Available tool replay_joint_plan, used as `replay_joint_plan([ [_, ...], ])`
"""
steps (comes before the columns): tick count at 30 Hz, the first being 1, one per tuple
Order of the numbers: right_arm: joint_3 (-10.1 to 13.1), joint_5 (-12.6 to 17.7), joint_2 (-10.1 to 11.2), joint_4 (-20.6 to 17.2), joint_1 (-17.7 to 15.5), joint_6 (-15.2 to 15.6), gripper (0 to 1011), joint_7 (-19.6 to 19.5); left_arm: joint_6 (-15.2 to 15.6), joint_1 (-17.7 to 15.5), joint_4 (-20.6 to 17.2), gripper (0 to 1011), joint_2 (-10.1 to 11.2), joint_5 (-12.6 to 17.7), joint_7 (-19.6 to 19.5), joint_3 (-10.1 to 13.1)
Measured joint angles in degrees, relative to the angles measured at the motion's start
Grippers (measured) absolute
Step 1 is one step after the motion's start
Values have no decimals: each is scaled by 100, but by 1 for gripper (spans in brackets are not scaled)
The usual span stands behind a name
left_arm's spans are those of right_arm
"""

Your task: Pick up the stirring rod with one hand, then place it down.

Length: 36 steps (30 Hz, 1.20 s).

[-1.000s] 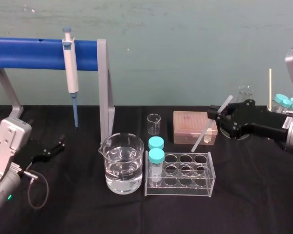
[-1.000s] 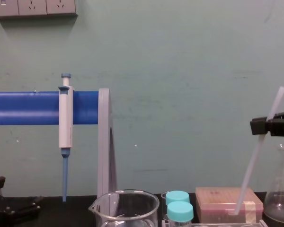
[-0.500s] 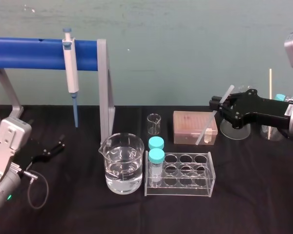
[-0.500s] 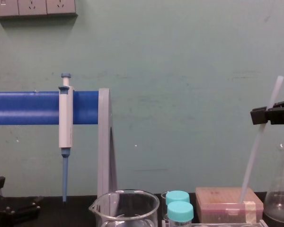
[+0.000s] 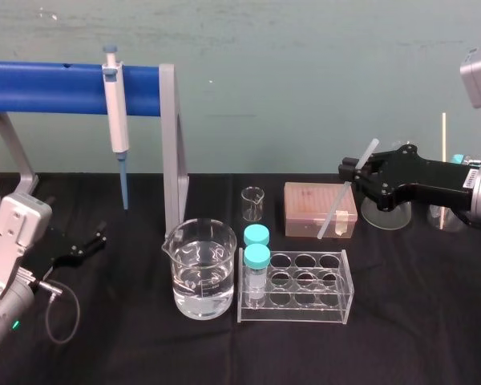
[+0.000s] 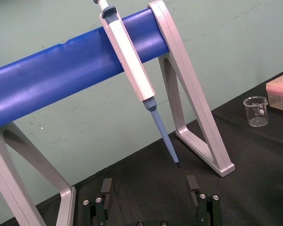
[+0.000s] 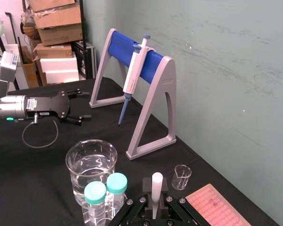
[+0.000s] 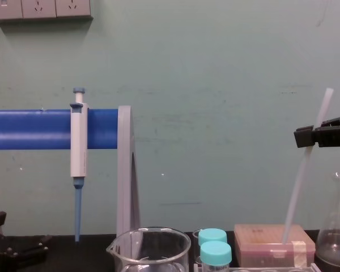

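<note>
Stirring rod [image 5: 340,204]: light, stiff, likely brittle, slick; right gripper [image 5: 355,172] pinches upper third above counter's [image 5: 417,321] far right; left gripper [image 5: 99,240] spread, idle, left edge.

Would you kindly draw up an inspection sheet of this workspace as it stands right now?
Surface: black table cloth, no spills seen.
Job's things: stirring rod tilted, clamped in the right hand, lower end at the pink box; contact unclear.
Clutter: water-filled beaker, small beaker, tube rack with two capped vials, flask, pipette hanging on the blue stand.
Hands: right hand shut on the rod, above the table's right; left hand open, parked low at the left.
Cables: one looped cable by the left arm.
Surroundings: green wall, wall sockets, cardboard boxes.
</note>
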Motion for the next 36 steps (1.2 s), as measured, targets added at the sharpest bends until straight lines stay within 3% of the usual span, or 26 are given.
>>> replay_joint_plan([
  [36,-122,174,97,-11,120,106,71,39,0,0,0,1000,0,0,0,0],
])
